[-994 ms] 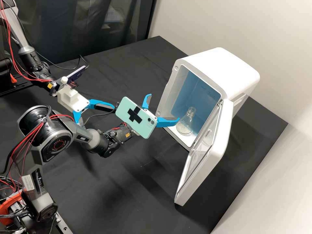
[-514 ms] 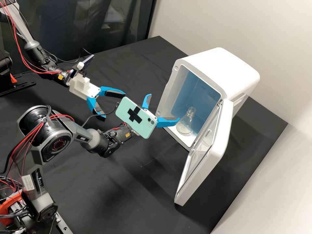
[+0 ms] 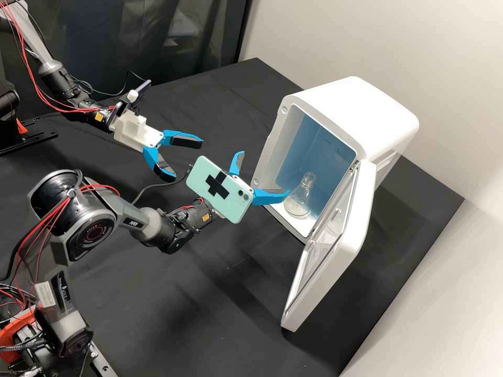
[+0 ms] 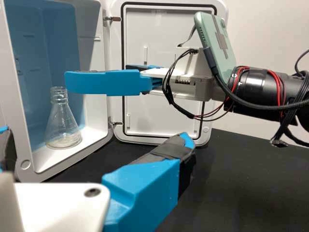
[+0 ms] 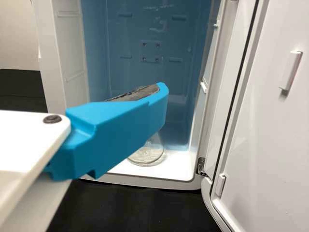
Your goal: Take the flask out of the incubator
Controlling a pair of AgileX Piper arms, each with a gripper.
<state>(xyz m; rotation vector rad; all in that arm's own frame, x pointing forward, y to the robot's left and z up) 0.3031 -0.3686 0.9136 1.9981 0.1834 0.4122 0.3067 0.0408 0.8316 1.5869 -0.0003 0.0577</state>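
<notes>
High view, flask (image 3: pixel 302 198) in incubator (image 3: pixel 361 112), nr right claw (image 3: pixel 255 179), apart

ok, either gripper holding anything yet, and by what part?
Nothing held. The left gripper and right gripper are both open; the flask stands inside the incubator.

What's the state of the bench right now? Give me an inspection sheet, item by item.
Surface: black bench, cloth-covered.
Job's things: clear flask upright inside the white incubator; door swung open.
Clutter: nothing seen.
Grippers: right gripper open at the incubator's mouth, not closed on the flask; left gripper open, in the air farther from the incubator.
Cables: red wires at the right arm's wrist.
Surroundings: white wall, dark curtain.
</notes>
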